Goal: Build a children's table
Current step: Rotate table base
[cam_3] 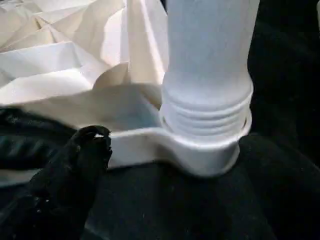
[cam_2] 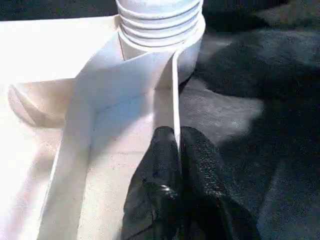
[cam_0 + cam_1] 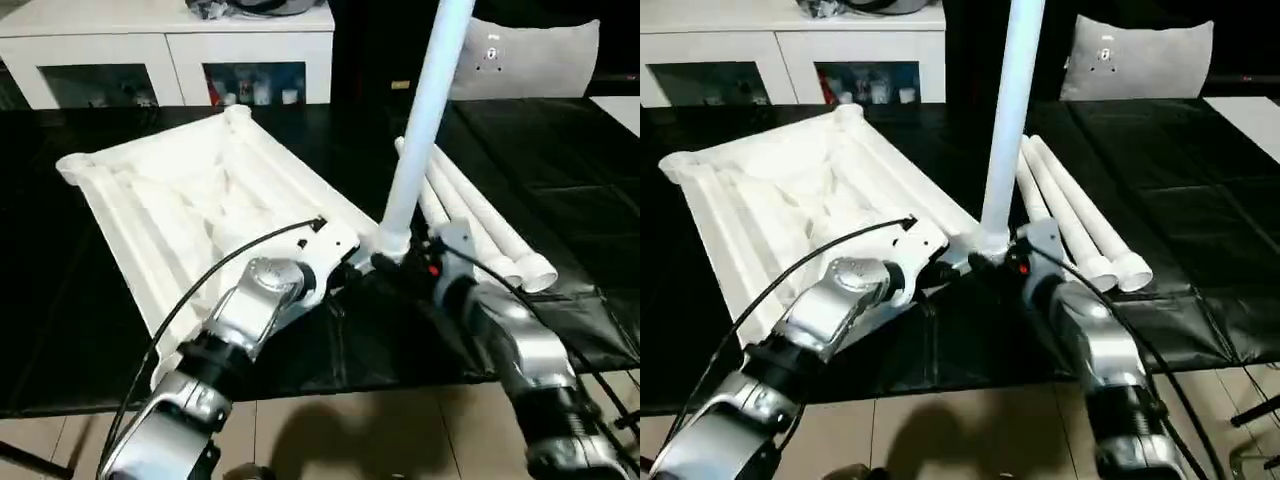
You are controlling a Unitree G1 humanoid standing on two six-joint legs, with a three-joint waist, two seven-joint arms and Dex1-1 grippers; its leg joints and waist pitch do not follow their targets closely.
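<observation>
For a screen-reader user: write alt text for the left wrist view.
A white table leg, its screw threads still exposed, stands upright in the corner socket of the upturned white table top. The left gripper, two black fingers shut, pinches the top's thin side wall just below that socket. Black matting lies beside the top.

Smooth white plastic children's table (image 3: 190, 190)

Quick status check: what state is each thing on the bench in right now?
Tabletop: upside down, ribbed underside up.
Upright leg: standing in near corner socket, threads still showing.
Spare legs: three, lying beside the tabletop.
Left gripper: shut on tabletop's edge.
Right gripper: open, beside leg.
</observation>
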